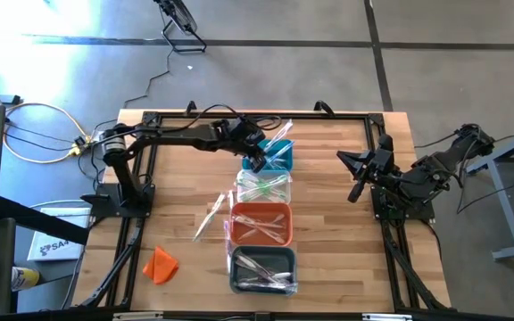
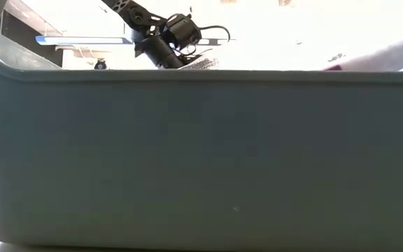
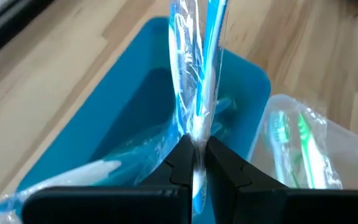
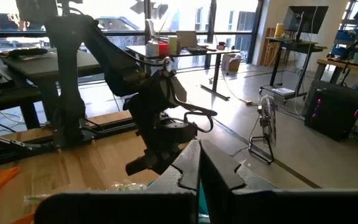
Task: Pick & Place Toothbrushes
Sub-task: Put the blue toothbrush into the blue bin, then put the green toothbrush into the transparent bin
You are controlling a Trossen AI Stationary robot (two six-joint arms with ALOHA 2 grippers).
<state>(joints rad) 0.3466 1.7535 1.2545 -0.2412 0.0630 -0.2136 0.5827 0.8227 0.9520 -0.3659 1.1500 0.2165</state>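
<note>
High view: wooden table (image 1: 328,205) on grey concrete floor (image 1: 266,80).

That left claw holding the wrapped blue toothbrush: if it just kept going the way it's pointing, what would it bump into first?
Most likely the teal bin. The left claw, shut on a wrapped blue toothbrush, points down into that bin, so it would probably meet the wrapped toothbrushes lying inside or the bin's floor first; depth is hard to judge.

Two dark jointed arms (image 1: 177,135), black cabling along links, angular black notched jaws.
</note>
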